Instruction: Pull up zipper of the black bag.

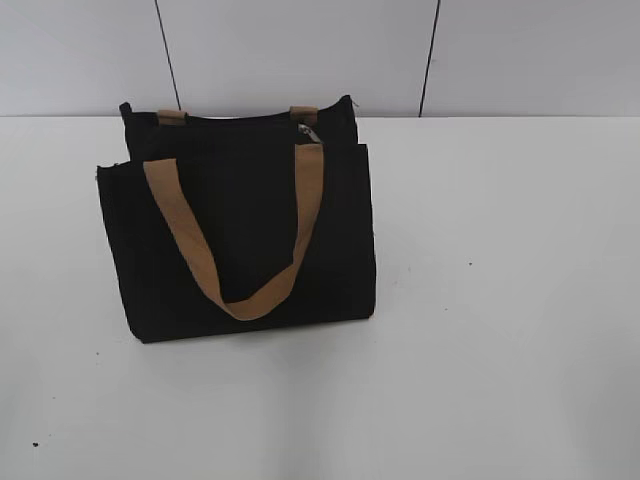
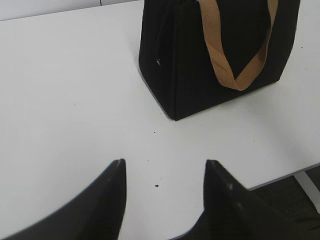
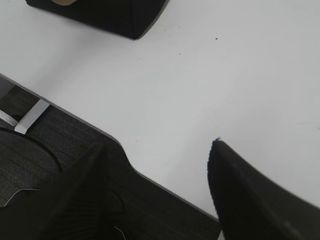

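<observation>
The black bag [image 1: 240, 235] stands upright on the white table, left of centre, its tan handle [image 1: 245, 300] hanging down the front. The silver zipper pull [image 1: 311, 133] sits at the right end of the top edge. No gripper shows in the exterior view. In the left wrist view my left gripper [image 2: 165, 162] is open and empty above the table, well short of the bag [image 2: 200, 65]. In the right wrist view my right gripper [image 3: 157, 147] is open and empty over the table's near edge; a bag corner [image 3: 120, 17] shows at top left.
The white table [image 1: 500, 300] meets a grey panelled wall [image 1: 300, 50] behind the bag. Its front edge [image 3: 75, 117] runs across the right wrist view, with dark floor and a metal leg [image 3: 30, 117] below. Small dark specks [image 2: 156, 185] lie on the table.
</observation>
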Motion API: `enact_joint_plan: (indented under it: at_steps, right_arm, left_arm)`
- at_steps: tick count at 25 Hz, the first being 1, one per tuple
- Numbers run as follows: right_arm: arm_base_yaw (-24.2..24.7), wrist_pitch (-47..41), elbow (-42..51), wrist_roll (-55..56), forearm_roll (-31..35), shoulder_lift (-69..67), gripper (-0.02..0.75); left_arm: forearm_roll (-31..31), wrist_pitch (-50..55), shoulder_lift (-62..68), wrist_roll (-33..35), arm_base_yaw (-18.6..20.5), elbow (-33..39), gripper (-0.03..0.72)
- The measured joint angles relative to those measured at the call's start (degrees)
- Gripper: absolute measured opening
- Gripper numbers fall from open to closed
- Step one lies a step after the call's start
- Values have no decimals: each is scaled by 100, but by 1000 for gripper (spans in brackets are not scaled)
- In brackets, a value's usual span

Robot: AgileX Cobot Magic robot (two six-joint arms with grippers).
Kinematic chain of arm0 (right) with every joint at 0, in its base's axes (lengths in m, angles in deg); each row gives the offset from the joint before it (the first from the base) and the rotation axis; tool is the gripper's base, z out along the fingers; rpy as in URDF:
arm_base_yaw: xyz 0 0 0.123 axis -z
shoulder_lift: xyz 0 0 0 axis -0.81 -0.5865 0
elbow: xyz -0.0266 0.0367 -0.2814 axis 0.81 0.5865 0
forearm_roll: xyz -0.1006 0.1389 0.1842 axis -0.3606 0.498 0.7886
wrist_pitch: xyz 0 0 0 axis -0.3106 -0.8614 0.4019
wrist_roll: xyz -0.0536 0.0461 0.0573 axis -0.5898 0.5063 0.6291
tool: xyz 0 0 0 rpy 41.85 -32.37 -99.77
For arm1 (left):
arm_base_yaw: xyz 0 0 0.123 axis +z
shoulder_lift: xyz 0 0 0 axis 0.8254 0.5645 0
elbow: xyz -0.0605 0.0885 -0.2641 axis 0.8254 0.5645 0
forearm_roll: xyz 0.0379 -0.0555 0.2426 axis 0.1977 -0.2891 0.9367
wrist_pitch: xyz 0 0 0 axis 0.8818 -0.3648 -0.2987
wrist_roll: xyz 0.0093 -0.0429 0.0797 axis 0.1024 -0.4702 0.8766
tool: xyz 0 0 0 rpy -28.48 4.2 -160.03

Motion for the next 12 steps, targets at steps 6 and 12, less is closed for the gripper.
enact_joint_plan:
  at_steps: [6,12]
  right_arm:
    - [9,15,0,1,0,0,483]
    - [1044,15,0,1,0,148,483]
  left_arm:
    - [-1,-2,0,0,0,5,384]
    - [-6,-7,-7,6,652,5,352]
